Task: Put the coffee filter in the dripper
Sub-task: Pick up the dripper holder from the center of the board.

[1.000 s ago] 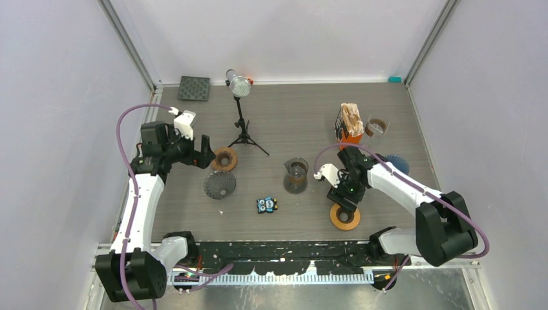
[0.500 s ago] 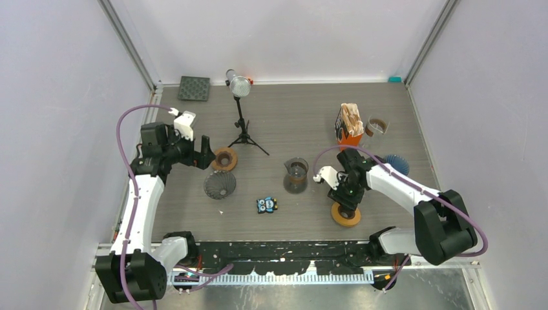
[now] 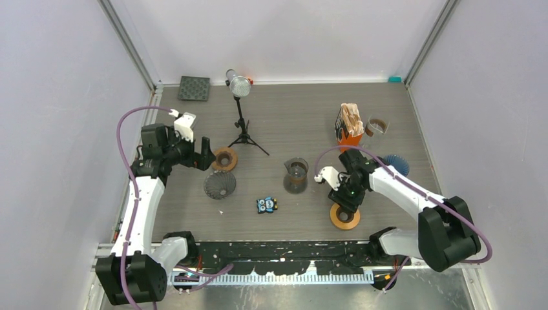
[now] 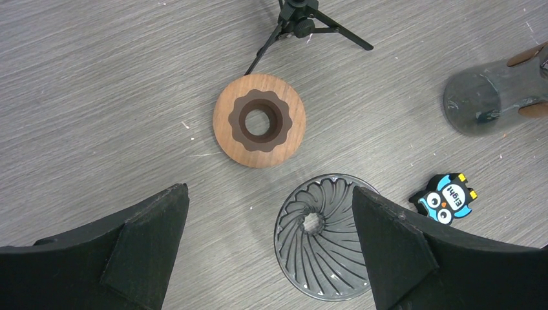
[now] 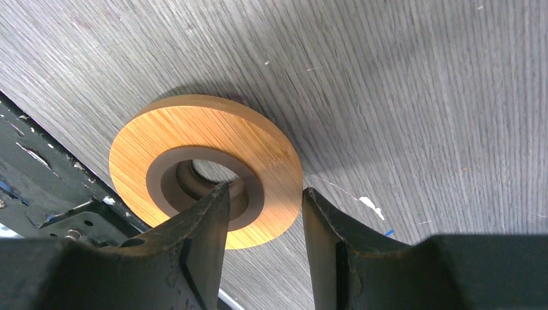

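The paper coffee filters (image 3: pixel 351 115) stand in an orange holder (image 3: pixel 349 135) at the back right. A grey ribbed dripper (image 3: pixel 220 185) lies on the table at the left, and it also shows in the left wrist view (image 4: pixel 323 242). A blue ribbed dripper (image 3: pixel 397 164) sits behind the right arm. My left gripper (image 3: pixel 207 152) (image 4: pixel 268 194) is open and empty, hovering above the grey dripper and a dark wooden ring (image 4: pixel 259 128). My right gripper (image 3: pixel 346 205) (image 5: pixel 262 190) is open around the rim of a bamboo ring (image 5: pixel 213 132), one finger in its hole.
A glass carafe (image 3: pixel 296 175) stands mid-table, with an owl figure (image 3: pixel 266 205) in front of it. A microphone on a tripod (image 3: pixel 241 123) stands at the back, a black mat (image 3: pixel 194 88) at the back left, and a brown cup (image 3: pixel 377 126) beside the holder. The table's front edge (image 5: pixel 39 194) is just beside the bamboo ring.
The right gripper and the bamboo ring have shifted slightly near the front edge. The left arm has barely moved.
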